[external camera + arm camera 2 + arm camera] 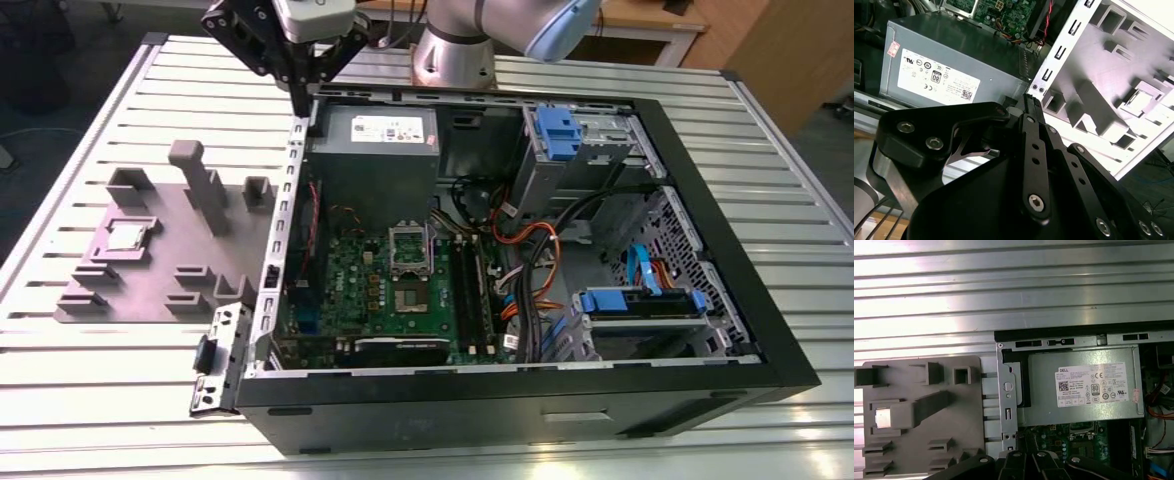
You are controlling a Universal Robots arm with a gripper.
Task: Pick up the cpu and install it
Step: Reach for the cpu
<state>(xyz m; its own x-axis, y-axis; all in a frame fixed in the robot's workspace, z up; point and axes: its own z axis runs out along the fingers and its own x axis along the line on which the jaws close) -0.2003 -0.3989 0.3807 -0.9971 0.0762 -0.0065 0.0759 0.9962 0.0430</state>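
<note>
The cpu [127, 237] is a small shiny square chip lying flat in a pocket of the grey holder plate [200, 250], at the exterior view's left of the open computer case [747, 330]. It also glints in the second wrist view [1139, 101] and the first wrist view [882, 418]. My gripper [304, 86] hangs above the case's far corner nearest the plate, its black fingers drawn together to a point, shut on nothing. It is well away from the cpu. The silver socket frame [410, 250] sits on the green motherboard [360, 290] inside the case.
A big grey box with a white label [374, 150] fills the case's far end, just below the gripper. Cables [527, 270] and blue drive brackets [641, 300] crowd the case's other side. The holder plate carries several raised blocks [200, 185]. Ribbed metal table [80, 360] all around.
</note>
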